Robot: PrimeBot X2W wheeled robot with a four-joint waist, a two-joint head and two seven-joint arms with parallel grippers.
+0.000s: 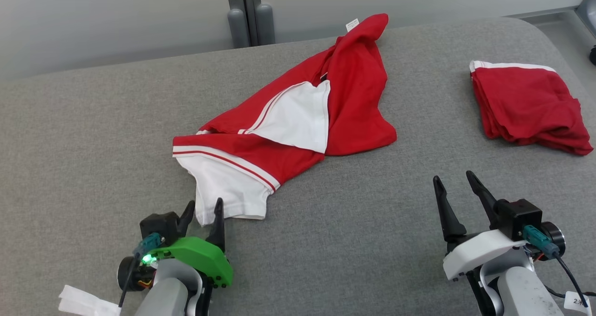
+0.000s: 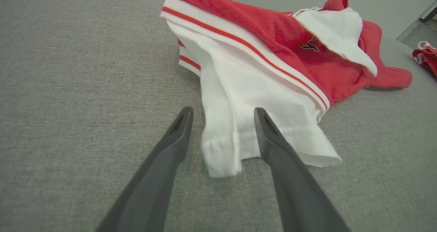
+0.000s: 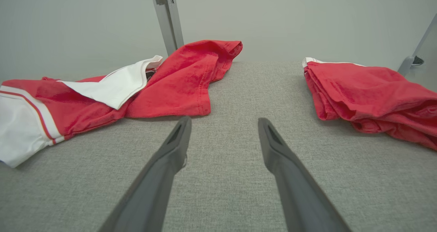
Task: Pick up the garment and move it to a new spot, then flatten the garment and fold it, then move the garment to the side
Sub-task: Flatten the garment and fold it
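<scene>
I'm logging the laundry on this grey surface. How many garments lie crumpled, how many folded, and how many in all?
Crumpled red-and-white garment: 1
Folded red garment: 1
Total: 2

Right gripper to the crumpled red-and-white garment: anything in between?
Nothing: bare grey padded surface runs from the right gripper to the red hem of the garment. Right wrist view shows it; head view agrees.
</scene>
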